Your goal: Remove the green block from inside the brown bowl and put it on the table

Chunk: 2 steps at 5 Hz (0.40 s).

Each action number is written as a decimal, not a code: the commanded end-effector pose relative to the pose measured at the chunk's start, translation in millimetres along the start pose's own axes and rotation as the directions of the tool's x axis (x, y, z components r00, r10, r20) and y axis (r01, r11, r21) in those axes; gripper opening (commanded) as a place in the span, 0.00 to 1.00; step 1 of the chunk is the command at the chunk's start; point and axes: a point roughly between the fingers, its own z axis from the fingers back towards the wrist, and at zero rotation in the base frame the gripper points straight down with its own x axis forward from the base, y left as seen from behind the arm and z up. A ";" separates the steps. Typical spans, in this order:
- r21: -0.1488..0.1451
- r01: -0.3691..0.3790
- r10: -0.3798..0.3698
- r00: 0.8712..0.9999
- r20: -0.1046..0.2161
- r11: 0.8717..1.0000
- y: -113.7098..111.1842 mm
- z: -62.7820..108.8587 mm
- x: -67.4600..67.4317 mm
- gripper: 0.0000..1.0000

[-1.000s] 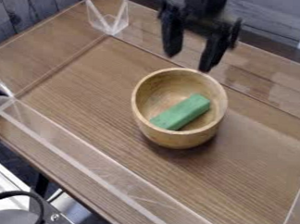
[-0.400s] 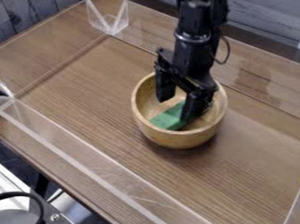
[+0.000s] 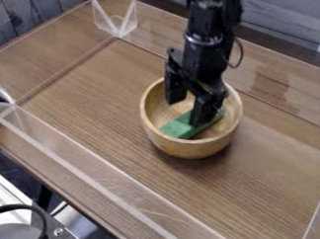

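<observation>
The black hand point(image 3: 192, 101) points straight down into the brown wooden bowl point(image 3: 163, 137), its two fingers point(image 3: 172, 94) spread wide, the right one over the green block point(image 3: 183, 125), the left one off to its back left. The block lies on the bowl's floor; it looks ungripped, though from this angle contact with a fingertip cannot be ruled out. The bowl sits mid-counter point(image 3: 85, 99), inside clear acrylic walls point(image 3: 120, 21). A second ago the hand hung above and behind the bowl; it has since come down inside the rim.
</observation>
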 end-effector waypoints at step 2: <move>0.085 -0.028 0.025 0.999 0.038 0.996 -1.1 17.8 9.2 1.00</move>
